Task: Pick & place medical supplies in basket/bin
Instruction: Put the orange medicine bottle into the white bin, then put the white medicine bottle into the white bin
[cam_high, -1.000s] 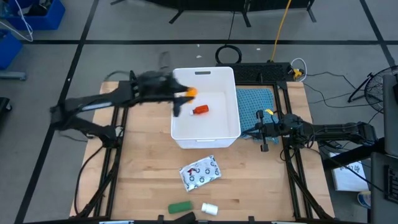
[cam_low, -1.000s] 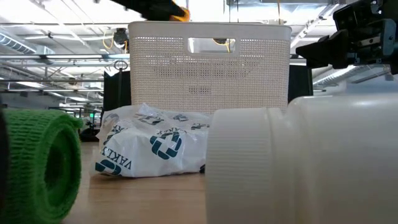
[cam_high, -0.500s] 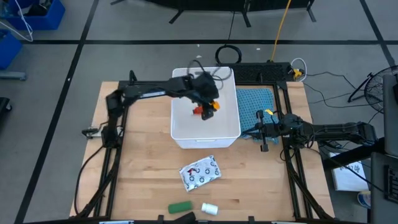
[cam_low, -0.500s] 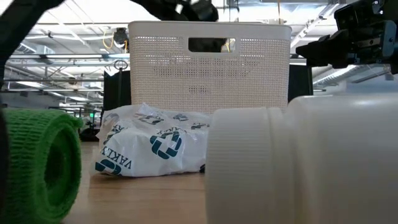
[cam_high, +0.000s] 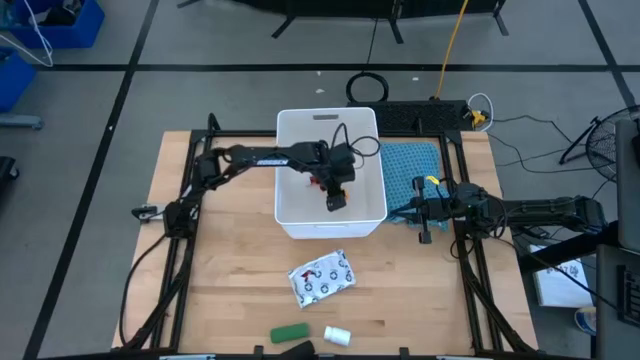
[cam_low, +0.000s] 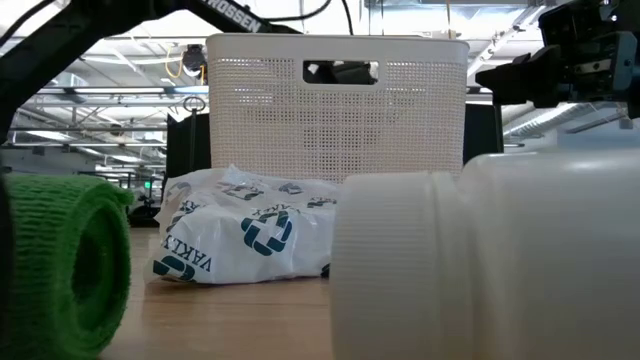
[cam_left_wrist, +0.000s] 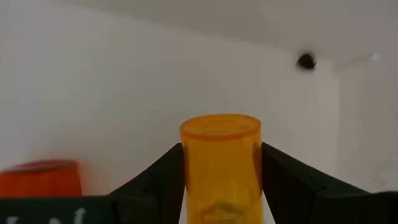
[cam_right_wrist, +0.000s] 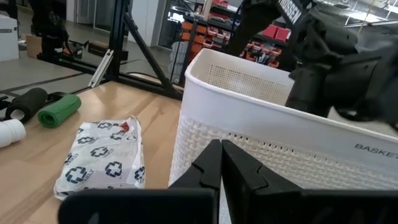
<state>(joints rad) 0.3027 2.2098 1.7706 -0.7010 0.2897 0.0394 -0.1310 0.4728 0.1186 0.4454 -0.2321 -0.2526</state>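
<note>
My left gripper (cam_high: 337, 197) reaches down inside the white bin (cam_high: 296, 215), shut on an orange bottle (cam_left_wrist: 221, 162). A red bottle (cam_left_wrist: 40, 177) lies on the bin's floor beside it. On the wood nearer the front lie the white printed pouch (cam_high: 323, 277), a green roll (cam_high: 288, 332), a white bottle (cam_high: 337, 335) and a dark roll (cam_high: 300, 348). My right gripper (cam_right_wrist: 221, 163) waits shut and level at the bin's right, over the teal cloth (cam_high: 410, 160). My left gripper pinches the orange bottle's two opposite sides (cam_left_wrist: 186, 171) between its two fingers. The fingers slant steeply down into the bin from the table's left and lie along the bottle. Its rounded end (cam_left_wrist: 221, 126) sticks out past the fingertips. Whether it touches the bin's floor I cannot tell.
The bin has tall walls and a handle slot (cam_low: 340, 72) in its rim. Dark frame rails (cam_high: 190, 200) run along both sides of the wooden table. Bare wood lies between the bin and the pouch.
My left gripper has gone from the bin's left rim toward the table's right over the bin, then down into it, tipping from near level to steeply downward. The orange bottle has stayed in its fingers throughout.
</note>
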